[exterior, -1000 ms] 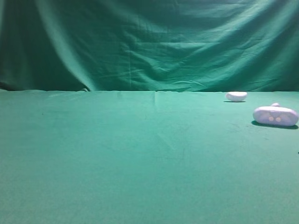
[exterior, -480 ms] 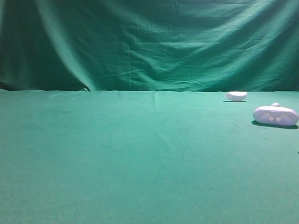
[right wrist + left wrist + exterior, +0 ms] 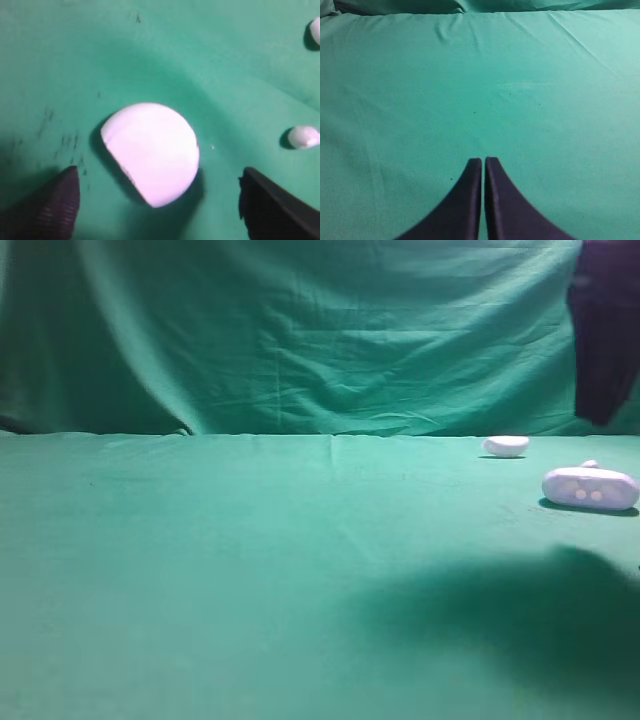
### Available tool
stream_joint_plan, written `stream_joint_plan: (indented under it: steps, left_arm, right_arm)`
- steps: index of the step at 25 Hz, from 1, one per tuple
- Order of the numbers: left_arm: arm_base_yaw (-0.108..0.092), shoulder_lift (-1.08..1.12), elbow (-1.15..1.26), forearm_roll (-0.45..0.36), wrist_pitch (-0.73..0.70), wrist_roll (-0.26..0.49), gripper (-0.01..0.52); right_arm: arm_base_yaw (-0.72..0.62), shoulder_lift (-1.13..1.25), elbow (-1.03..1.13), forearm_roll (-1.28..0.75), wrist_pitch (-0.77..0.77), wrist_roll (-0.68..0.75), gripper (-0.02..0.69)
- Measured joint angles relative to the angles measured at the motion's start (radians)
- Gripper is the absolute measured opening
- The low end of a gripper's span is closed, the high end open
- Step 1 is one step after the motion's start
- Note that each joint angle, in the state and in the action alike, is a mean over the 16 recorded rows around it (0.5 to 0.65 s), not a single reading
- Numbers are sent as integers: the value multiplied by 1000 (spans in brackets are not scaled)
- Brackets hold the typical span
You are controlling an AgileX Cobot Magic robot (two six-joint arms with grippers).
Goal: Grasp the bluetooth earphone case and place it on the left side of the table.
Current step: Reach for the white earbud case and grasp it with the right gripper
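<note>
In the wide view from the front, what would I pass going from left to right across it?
Bare green cloth table for most of the way → small white bean-shaped object → large white pill-shaped earphone case, with a dark arm hanging above it at the top right.

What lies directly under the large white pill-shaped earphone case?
Under the white pill-shaped earphone case only green table cloth and its dark shadow show; the patch it rests on is covered.
</note>
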Motion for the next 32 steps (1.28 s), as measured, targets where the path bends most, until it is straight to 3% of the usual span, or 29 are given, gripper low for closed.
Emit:
stream_joint_plan:
  steps: [6,22,32]
  left_arm:
    - [0,0,0,0,0,0,0]
    - [0,0,0,0,0,0,0]
    - [0,0,0,0,0,0,0]
  right_arm:
    - [2,79,-42,-5,0,-8,556]
    - [36,113,-169,2,110,-23,335]
    - [219,151,-528,8,255,7,328]
